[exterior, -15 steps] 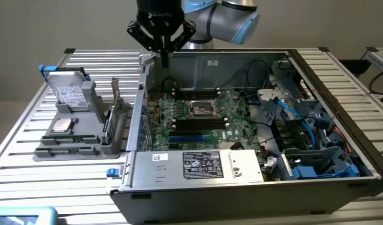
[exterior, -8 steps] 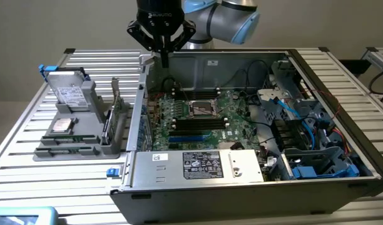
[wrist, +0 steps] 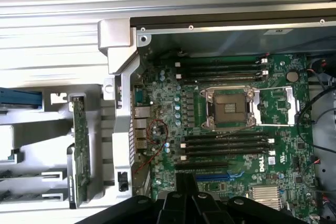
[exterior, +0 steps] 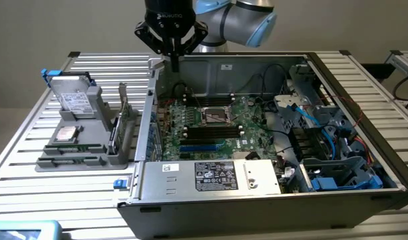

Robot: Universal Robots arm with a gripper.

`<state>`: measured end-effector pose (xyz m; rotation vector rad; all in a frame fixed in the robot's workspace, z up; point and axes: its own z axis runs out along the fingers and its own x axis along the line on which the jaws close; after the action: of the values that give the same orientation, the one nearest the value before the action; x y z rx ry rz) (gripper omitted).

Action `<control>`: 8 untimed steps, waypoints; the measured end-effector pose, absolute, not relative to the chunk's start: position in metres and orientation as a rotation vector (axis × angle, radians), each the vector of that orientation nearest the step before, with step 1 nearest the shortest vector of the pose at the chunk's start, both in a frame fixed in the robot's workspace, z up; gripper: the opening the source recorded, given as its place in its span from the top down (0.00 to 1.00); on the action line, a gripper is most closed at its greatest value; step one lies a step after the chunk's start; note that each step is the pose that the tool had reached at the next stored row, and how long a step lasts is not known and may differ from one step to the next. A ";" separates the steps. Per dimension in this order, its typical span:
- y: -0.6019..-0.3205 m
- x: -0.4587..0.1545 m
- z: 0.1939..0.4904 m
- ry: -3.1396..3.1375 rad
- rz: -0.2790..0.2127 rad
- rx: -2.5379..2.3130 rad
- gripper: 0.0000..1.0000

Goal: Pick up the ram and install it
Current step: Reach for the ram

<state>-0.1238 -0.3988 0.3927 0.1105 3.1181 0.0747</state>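
The ram [exterior: 76, 148] sits in a low slot near the front of the gray holder [exterior: 57, 165], which rests on the slatted surface [exterior: 30, 187] to the exterior view's left of the open computer case [exterior: 257, 210], well apart from the arm. In the same holder, a hard drive [exterior: 74, 100] stands at the back and a green expansion card [exterior: 124, 107] stands upright beside the case wall. The fingers [exterior: 174, 57] are pinched together with nothing between them. They hang over the left part of the motherboard [exterior: 241, 137], whose black memory slots [wrist: 226, 145] flank the CPU socket [wrist: 229, 107].
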 end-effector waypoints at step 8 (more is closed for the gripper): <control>-0.401 -0.152 0.393 3.118 0.075 0.110 0.89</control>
<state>-0.1517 -0.4007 0.3926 0.1104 3.1184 0.0750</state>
